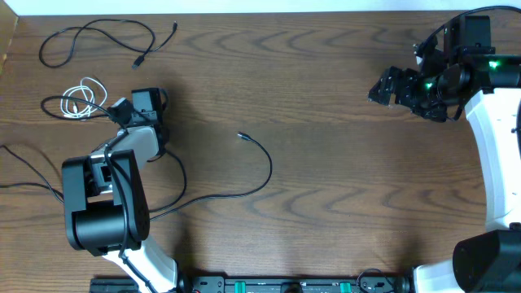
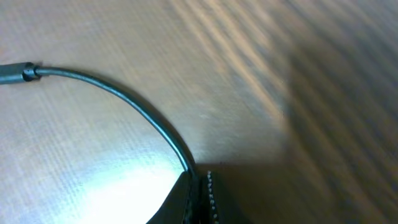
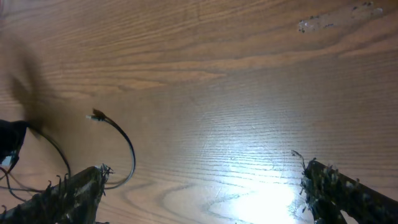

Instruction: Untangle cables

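Overhead: short white coiled cable (image 1: 77, 106) lies far left on the brown wooden table (image 1: 326, 65), left gripper (image 1: 122, 110) just beside it. A long thin black cable (image 1: 269, 167) curves mid-table. Right gripper (image 1: 389, 85) sits far right.

Left wrist: jaws pinched on a thin black cord (image 2: 124, 99).

Right wrist: fingers (image 3: 68, 193) spread wide, empty.

A brown wood-grain table (image 1: 326, 89) fills the view, with a black rail (image 1: 293, 286) along its lower edge.

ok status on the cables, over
left gripper shut on black cable. right gripper open, empty, off to the side. white cable overlaps the black cable's loop. nothing else in the way.
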You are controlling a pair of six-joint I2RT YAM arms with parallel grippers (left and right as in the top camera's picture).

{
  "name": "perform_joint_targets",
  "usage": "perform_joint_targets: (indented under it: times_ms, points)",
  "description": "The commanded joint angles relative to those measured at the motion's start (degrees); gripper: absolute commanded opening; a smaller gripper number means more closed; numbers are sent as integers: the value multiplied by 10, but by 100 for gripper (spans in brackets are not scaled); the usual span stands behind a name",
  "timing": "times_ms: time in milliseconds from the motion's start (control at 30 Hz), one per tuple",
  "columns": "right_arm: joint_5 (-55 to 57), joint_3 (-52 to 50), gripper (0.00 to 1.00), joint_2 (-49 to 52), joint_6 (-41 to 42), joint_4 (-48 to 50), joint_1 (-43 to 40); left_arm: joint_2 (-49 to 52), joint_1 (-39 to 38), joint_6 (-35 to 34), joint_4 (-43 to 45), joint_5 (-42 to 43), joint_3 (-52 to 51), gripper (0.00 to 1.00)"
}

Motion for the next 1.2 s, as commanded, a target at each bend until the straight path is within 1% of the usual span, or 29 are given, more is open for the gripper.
perform_joint_targets:
  times_ms: [0,133,367,633,733,800,833,867,933,1000,1033,1067,1100,1167]
  points:
    - [-4,10,99,-4,0,-2,3,2,18,-80,-25,-36,-5,7]
    - [-4,10,99,-4,0,-3,3,-2,39,-125,-52,-36,-5,8]
    - [-3,10,99,-4,-3,-3,3,-21,65,-122,-73,-36,-5,7]
    - [-3,10,99,-4,-3,-3,3,-133,64,-121,-77,-35,-5,8]
    - [-3,10,99,-4,-3,-2,3,-181,55,-89,-75,-21,-5,9]
    - [-3,10,99,-4,-3,-1,3,-207,43,-65,-77,-20,-5,17]
    - [-3,10,99,-4,-3,0,3,-217,35,-55,-79,-13,-5,17]
    - [-3,10,99,-4,-3,1,3,-224,27,-38,-79,9,-5,23]
    - [-3,10,99,-4,-3,2,3,-232,5,2,-79,89,-5,34]
    - [-3,10,99,-4,-3,5,3,-231,-23,47,-79,202,-5,45]
    - [-3,10,99,-4,-3,5,3,-228,-42,71,-80,268,-5,48]
    - [-3,10,99,-4,-3,5,3,-224,-59,89,-81,315,-5,50]
    - [-3,10,99,-4,-3,5,3,-220,-79,101,-84,346,-5,53]
    - [-3,10,99,-4,-3,5,3,-213,-120,109,-103,363,-5,58]
